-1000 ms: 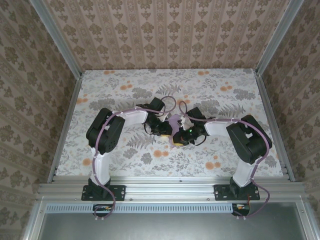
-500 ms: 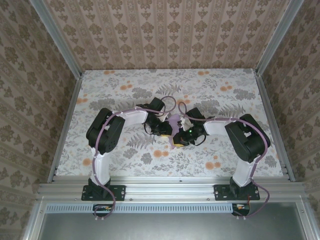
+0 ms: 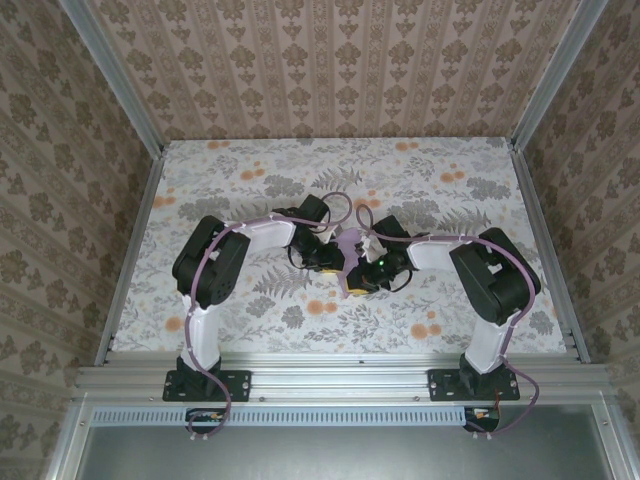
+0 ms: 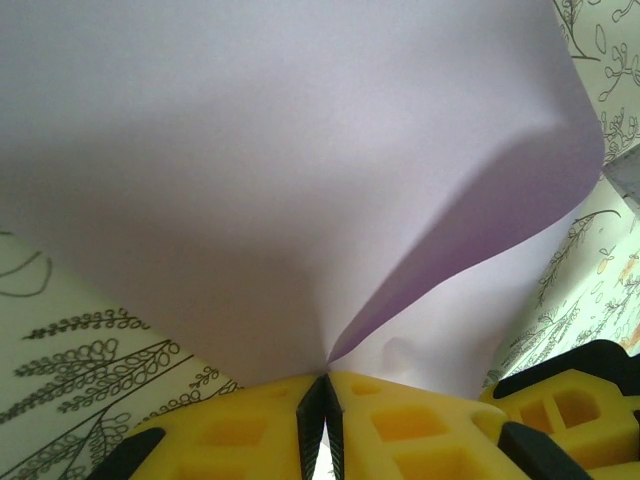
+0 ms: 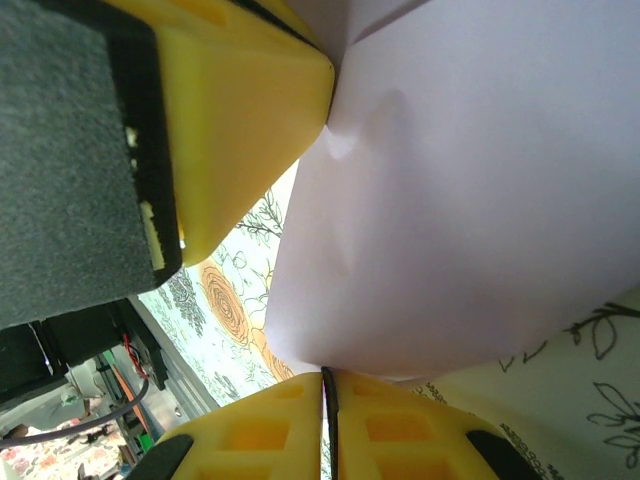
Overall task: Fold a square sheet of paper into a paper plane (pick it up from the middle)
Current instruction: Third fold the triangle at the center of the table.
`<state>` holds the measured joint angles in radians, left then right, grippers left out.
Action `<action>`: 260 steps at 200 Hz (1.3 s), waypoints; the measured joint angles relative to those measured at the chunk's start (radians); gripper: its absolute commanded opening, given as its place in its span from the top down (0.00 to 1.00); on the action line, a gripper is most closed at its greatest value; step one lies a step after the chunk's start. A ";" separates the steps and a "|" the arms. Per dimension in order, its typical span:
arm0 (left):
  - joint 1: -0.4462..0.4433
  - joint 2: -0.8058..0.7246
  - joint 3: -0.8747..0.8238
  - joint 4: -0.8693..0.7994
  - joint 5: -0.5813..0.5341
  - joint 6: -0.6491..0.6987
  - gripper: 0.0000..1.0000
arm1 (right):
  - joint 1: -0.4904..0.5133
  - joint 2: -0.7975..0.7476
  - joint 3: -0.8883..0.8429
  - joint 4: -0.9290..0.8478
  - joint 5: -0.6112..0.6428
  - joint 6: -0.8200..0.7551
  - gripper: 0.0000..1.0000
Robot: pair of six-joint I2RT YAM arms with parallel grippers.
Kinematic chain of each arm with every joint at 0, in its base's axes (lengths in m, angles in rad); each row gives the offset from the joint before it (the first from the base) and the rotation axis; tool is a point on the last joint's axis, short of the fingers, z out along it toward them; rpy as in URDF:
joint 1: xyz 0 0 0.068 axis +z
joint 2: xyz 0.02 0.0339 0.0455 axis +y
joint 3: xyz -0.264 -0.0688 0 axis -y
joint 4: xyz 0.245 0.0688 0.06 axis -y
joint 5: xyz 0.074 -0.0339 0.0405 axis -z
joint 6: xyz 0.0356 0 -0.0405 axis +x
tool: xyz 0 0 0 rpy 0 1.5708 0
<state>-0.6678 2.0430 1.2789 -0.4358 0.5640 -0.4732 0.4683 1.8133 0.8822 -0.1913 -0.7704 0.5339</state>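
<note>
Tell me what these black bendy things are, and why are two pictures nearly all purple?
Those are two robot arms, bolted at the near edge of a flowery table. The wide picture comes from a camera up above and behind them. The other two come from little cameras on the arms' wrists, right next to their yellow fingers. The purple is a thin sheet of paper, seen from very close. The left gripper and the right gripper are both pinched shut on it and hold it between them down at the table top, so it bends.
</note>
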 measured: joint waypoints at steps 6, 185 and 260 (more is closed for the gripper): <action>0.001 0.000 0.000 0.000 0.002 0.000 0.78 | 0.000 0.000 0.000 0.000 0.000 0.000 0.87; 0.004 0.004 0.000 0.000 0.011 0.004 0.78 | -0.029 0.013 0.046 -0.014 -0.001 -0.002 0.85; 0.008 0.006 0.001 0.000 0.021 0.004 0.78 | -0.024 0.050 0.046 0.009 -0.001 0.002 0.85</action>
<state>-0.6601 2.0495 1.2800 -0.4355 0.5850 -0.4690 0.4438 1.8637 0.9279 -0.1825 -0.7715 0.5354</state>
